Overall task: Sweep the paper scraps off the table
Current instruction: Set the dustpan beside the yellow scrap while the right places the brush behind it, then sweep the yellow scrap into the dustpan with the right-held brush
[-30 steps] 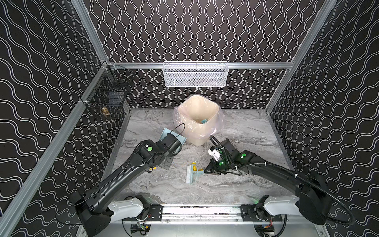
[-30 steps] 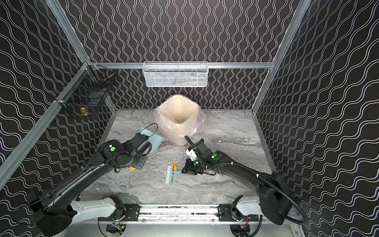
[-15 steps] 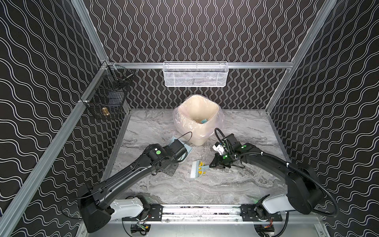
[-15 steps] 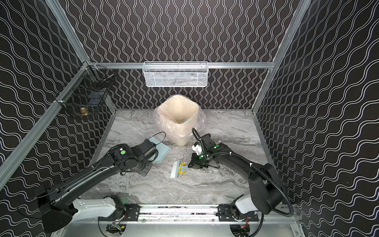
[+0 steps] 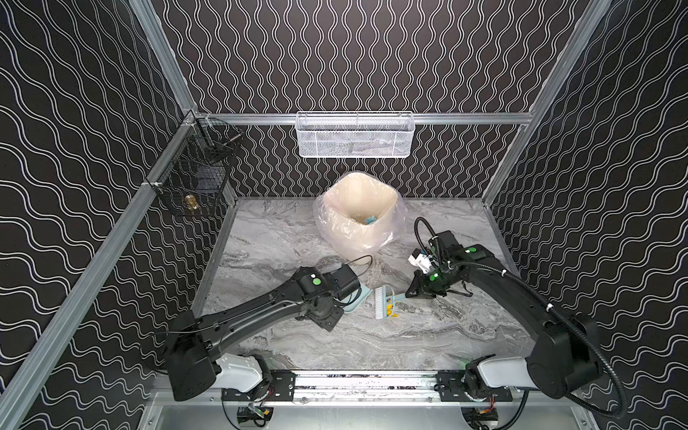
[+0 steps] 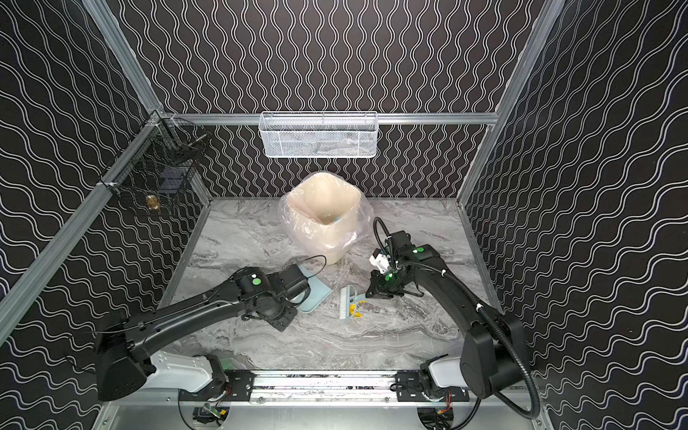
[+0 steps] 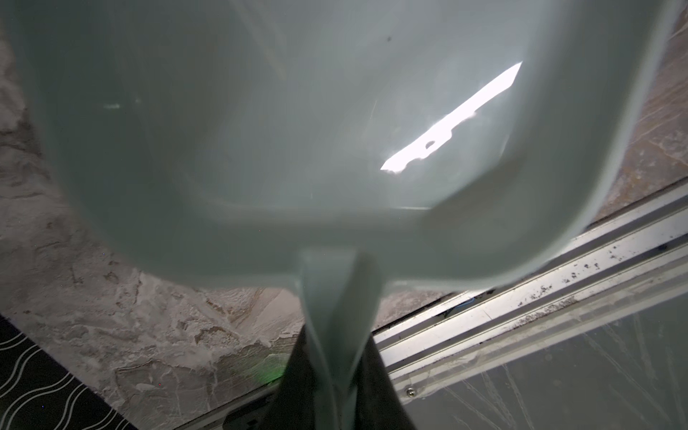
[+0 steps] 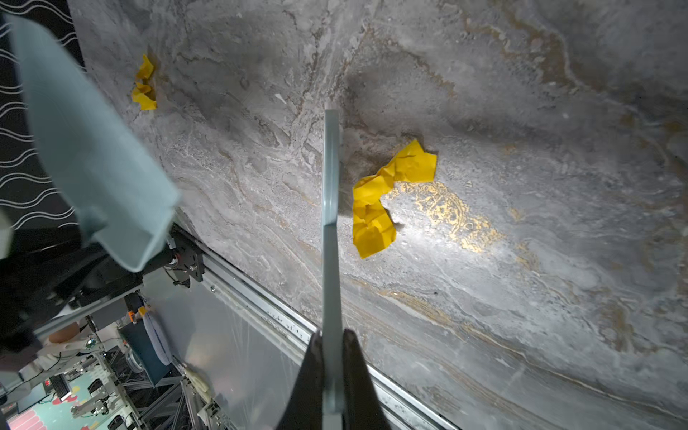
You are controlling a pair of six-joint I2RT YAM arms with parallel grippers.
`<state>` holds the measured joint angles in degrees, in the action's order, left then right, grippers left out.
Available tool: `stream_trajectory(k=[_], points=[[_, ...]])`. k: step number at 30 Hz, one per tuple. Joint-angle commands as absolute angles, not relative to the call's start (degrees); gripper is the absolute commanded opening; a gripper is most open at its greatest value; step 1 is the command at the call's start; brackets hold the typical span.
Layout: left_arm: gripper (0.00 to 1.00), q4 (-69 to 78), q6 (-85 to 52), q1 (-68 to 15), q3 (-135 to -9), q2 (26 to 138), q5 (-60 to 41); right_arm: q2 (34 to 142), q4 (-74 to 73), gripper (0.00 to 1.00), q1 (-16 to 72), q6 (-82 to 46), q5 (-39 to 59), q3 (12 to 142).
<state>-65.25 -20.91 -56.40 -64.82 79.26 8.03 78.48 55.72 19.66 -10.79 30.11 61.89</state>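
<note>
top views: brush [image 5: 380, 307] between dustpan [image 5: 357, 298] and paper scraps [image 5: 390, 312] on the counter [image 5: 409, 346]; likely best lifted behind the scraps, dustpan lip laid flat, short stroke | left wrist: left gripper [image 7: 335, 353] fingers clamped on dustpan handle; one dustpan | right wrist: right gripper [image 8: 332, 342] fingers clamped on brush; one brush, two yellow scraps (one each side of brush)

In the left wrist view the dustpan [image 7: 260, 130] is blurred, cut off at the top edge and hides most of the table [image 7: 111, 316]; in both top views the left arm [image 5: 260, 309] covers most of it; the yellow paper scraps [image 5: 390, 309] beside the brush [image 5: 380, 303] are too small to count; the bin [image 5: 342, 201] holds something too small to tell.
</note>
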Motion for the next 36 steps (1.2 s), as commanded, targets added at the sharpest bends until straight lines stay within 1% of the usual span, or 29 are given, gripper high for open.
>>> stream_trajectory(k=[1, 6, 9, 18, 23, 31, 36], points=[[0.0, -62.4, -21.2, -57.5, -64.6, 81.3, 4.3, 77.2, 62.0, 0.0, 18.2, -7.7, 30.1, 64.9], [0.0, -59.6, -20.9, -58.5, -63.8, 84.0, 1.7, 77.8, 66.8, 0.0, 16.1, -6.5, 22.7, 70.3], [0.0, -58.9, -20.1, -59.1, -63.9, 86.0, 0.3, 79.5, 69.3, 0.0, 16.0, -7.7, 14.8, 73.9], [0.0, -58.3, -17.2, -60.6, -65.3, 91.5, -2.7, 83.9, 72.5, 0.0, 16.1, -9.1, 3.4, 81.7], [0.0, -58.9, -15.0, -61.4, -66.9, 94.9, -3.7, 84.3, 71.5, 0.0, 16.6, -8.1, 3.8, 81.9], [0.0, -60.4, -13.4, -62.1, -69.1, 98.9, -5.0, 87.8, 72.0, 0.0, 22.5, -8.6, 2.6, 82.2], [0.0, -61.5, -13.1, -62.8, -70.1, 100.4, -5.1, 88.3, 71.4, 0.0, 24.5, -8.9, 2.2, 81.5]])
